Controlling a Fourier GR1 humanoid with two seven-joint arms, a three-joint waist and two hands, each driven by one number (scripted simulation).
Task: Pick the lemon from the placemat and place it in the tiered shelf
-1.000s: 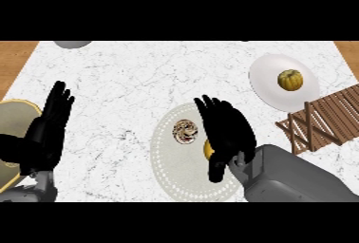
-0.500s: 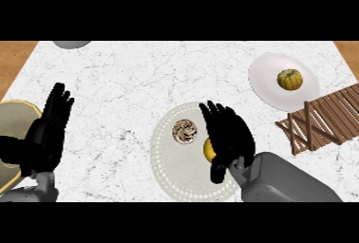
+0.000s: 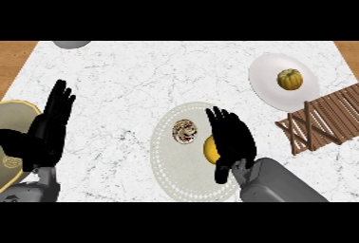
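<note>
A yellow lemon (image 3: pixel 209 149) lies on the round pale placemat (image 3: pixel 175 171) near the counter's front middle, beside a brown speckled round thing (image 3: pixel 184 132). My right hand (image 3: pixel 231 140) hovers over the lemon's right side with fingers straight, hiding most of it; only the left edge of the lemon shows. The wooden tiered shelf (image 3: pixel 322 121) stands at the right edge. My left hand (image 3: pixel 48 126) rests open at the left, fingers up.
A white plate (image 3: pixel 270 85) with a small yellow-green squash (image 3: pixel 290 79) sits at the back right, just behind the shelf. A tan-rimmed plate (image 3: pixel 14 118) lies at the left edge under my left hand. A grey object (image 3: pixel 70 44) peeks in at the back left.
My right hand has drawn back toward me and lowered over the lemon, now covering less of it. The left hand has stayed in place.
</note>
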